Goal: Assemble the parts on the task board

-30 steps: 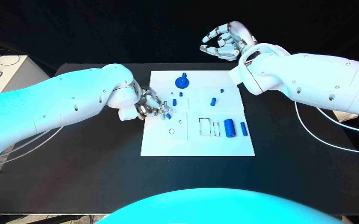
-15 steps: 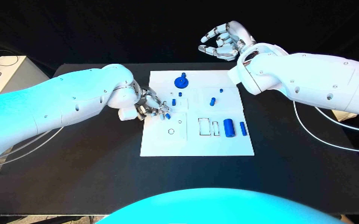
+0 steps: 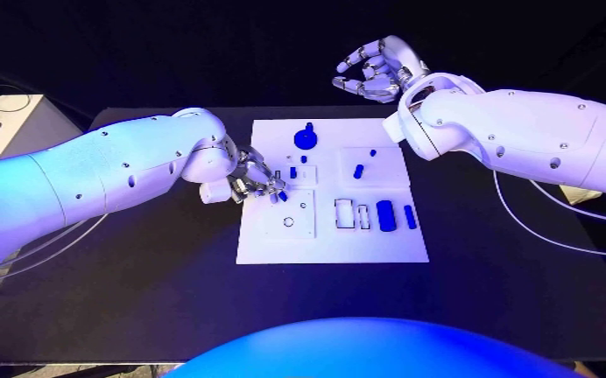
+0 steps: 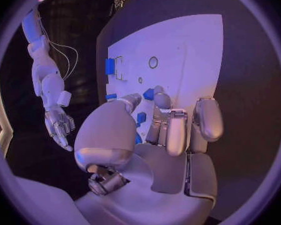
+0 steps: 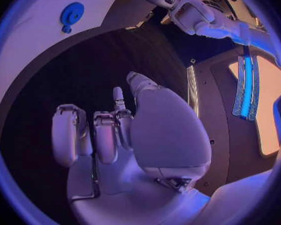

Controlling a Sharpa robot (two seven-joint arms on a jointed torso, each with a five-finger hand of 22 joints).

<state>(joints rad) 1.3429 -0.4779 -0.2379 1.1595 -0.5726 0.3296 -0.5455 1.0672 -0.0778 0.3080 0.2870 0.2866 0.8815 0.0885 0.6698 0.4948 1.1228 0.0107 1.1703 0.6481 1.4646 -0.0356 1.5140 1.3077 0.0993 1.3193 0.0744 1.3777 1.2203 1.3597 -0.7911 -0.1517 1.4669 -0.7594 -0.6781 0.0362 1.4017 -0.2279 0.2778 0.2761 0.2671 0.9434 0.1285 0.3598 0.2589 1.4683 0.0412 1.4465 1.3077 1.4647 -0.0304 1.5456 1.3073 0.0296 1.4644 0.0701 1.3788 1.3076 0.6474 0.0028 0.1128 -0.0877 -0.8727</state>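
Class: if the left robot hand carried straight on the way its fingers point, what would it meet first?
Probably the small blue part just beyond the left robot hand, over the task board; depth is unclear.

Dim bluish light; warped wrist-view edges

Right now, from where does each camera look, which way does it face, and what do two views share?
Head view: from the robot's head, down at the black table and task board; both arms, left hand, right hand.
Left wrist view: behind the left hand, facing the board; its fingers hide part of it.
Right wrist view: behind the raised right hand, over the table.
Shared: the round blue part in the head and right wrist views.
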